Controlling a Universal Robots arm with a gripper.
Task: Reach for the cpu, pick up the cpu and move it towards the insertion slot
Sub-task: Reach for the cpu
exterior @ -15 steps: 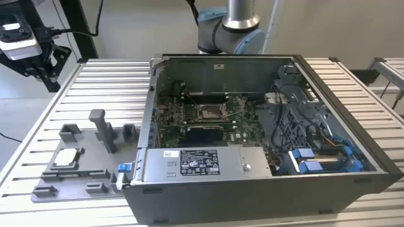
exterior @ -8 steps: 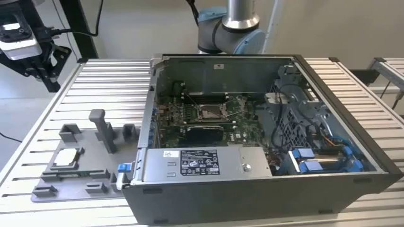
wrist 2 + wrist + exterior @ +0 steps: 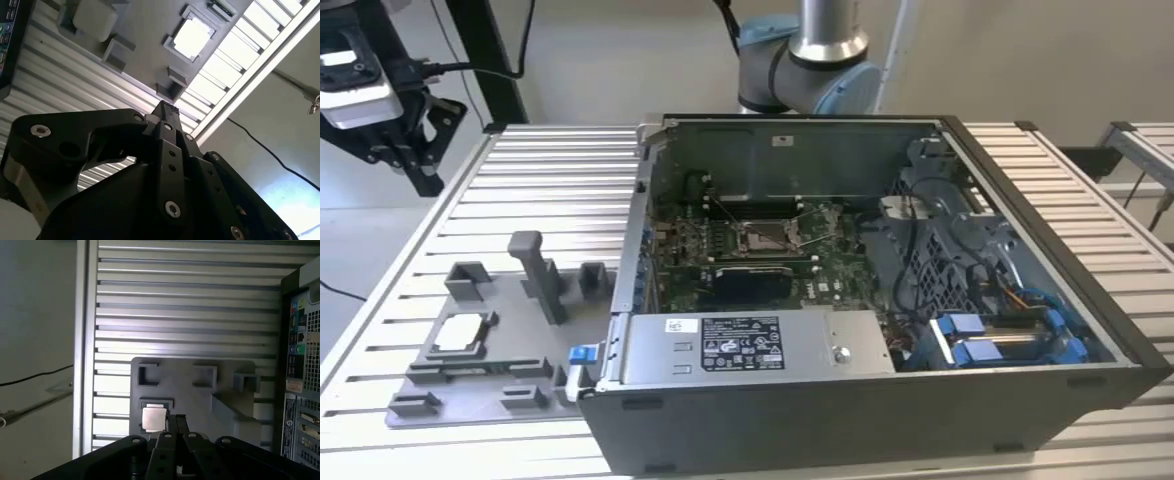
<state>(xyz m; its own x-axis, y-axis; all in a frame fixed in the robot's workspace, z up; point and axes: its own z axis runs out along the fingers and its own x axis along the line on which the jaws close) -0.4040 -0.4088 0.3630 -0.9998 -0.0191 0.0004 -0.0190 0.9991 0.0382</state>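
CPU (image 3: 460,334) sits in grey tray (image 3: 520,382), lower left of exterior view; gripper (image 3: 422,180), clenched empty upper left, should probably open and centre squarely above it.

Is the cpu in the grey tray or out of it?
In. The cpu lies flat in a recess of the grey tray in the exterior view.

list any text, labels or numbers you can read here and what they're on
Black label on the power supply: print too small to read.
White sticker beside it: too small to read.
Stickers on the computer case rear, first wrist view: blurred, unreadable.
Nothing here can be quoted.
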